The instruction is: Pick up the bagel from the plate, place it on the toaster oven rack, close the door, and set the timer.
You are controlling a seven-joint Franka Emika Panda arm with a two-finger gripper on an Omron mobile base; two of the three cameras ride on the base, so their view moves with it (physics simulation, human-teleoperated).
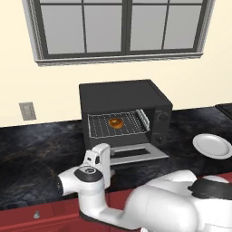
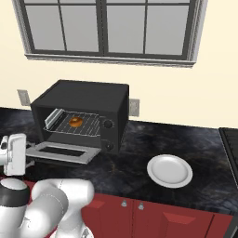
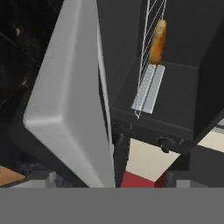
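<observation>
One golden-brown ring-shaped bagel (image 1: 116, 123) lies flat on the silver wire toaster oven rack (image 1: 118, 124), its hole facing up, inside the black box-shaped toaster oven (image 1: 123, 113). The light grey door (image 1: 135, 155) with its dark glass window hangs fully open, lying level, its long axis running left to right along the oven front. It looks a stiff, light hinged panel, probably best pushed up from under its free front edge. The white arm's two-finger gripper (image 1: 94, 159) hovers near the door's left corner; whether its fingers are apart cannot be told. Further right, the round white-grey plate (image 1: 213, 146) sits bare on the black marbled counter (image 1: 41, 149).
</observation>
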